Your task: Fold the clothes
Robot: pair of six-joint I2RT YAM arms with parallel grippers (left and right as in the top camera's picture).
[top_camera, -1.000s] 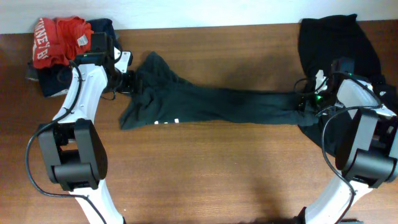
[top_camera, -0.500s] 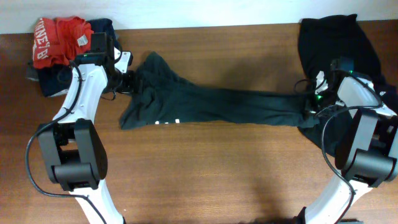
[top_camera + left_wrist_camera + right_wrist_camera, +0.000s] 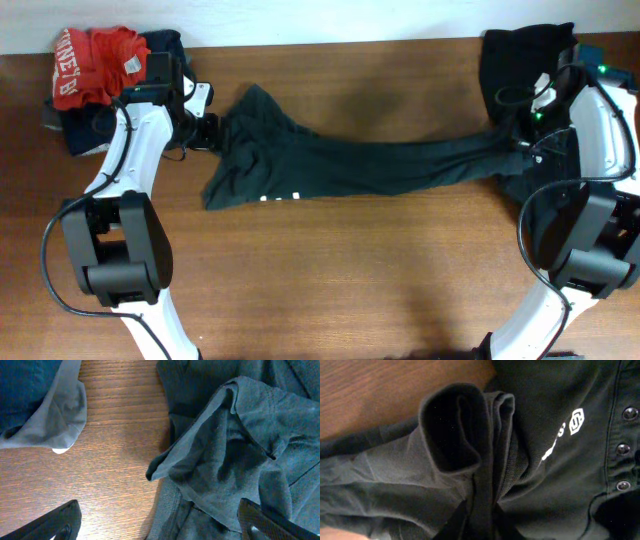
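Observation:
A dark T-shirt (image 3: 340,165) from the clothes lies stretched in a long band across the table. My right gripper (image 3: 522,140) is shut on its right end, and in the right wrist view the gripper (image 3: 480,522) pinches a bunched fold (image 3: 455,435) of that cloth. At the shirt's left end, my left gripper (image 3: 208,130) stands wide open. In the left wrist view its fingertips (image 3: 60,522) straddle the shirt's crumpled edge (image 3: 235,450), one over bare wood and one over cloth, holding nothing.
Red (image 3: 95,65) and navy (image 3: 165,45) garments are piled at the back left; a grey and navy edge (image 3: 45,405) lies near my left gripper. A heap of black garments (image 3: 530,60) sits at the back right, one with a white logo and buttons (image 3: 570,425).
My right gripper has shut on the shirt's right end and moved back and to the right, pulling the shirt taut. The shirt's left end slid slightly right. The left arm stayed put.

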